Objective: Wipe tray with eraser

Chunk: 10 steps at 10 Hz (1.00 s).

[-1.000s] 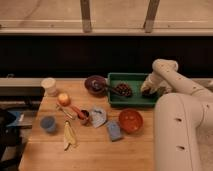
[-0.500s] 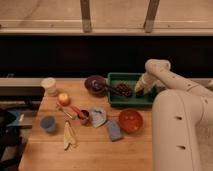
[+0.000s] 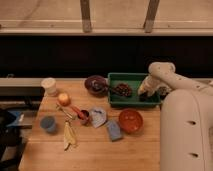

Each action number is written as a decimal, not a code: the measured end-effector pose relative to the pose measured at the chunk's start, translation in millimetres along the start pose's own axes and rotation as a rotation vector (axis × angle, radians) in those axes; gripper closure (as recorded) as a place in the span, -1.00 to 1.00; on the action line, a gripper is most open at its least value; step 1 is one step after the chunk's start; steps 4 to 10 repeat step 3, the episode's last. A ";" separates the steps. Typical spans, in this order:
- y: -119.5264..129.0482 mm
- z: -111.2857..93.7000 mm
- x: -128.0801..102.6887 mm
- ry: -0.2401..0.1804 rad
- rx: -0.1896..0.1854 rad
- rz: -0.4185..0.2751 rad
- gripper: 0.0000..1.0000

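The dark-green tray point(image 3: 131, 80) sits at the back right of the wooden table, with a dark brown clump point(image 3: 123, 90) lying in its middle. My gripper point(image 3: 144, 91) reaches in from the right on the white arm point(image 3: 165, 75) and is low over the right part of the tray, right of the clump. No eraser is visible at the gripper; whether it holds one is hidden.
A dark bowl point(image 3: 95, 84) stands left of the tray. An orange bowl point(image 3: 131, 120) and a blue block point(image 3: 114, 130) lie in front of it. Further left are a grey-blue item point(image 3: 97, 116), red utensil point(image 3: 79, 112), apple point(image 3: 63, 99), white cup point(image 3: 49, 86), blue cup point(image 3: 48, 123) and banana point(image 3: 69, 136).
The arm and gripper swung left across the tray's right part, then came slightly back to the right. The other objects have not moved.
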 end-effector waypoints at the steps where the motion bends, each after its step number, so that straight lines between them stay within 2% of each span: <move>1: -9.3 -0.6 -6.0 -0.008 0.007 0.026 0.78; 3: -12.3 0.1 -16.6 -0.020 0.006 0.048 0.78; 10: -12.3 0.1 -16.6 -0.020 0.006 0.048 0.78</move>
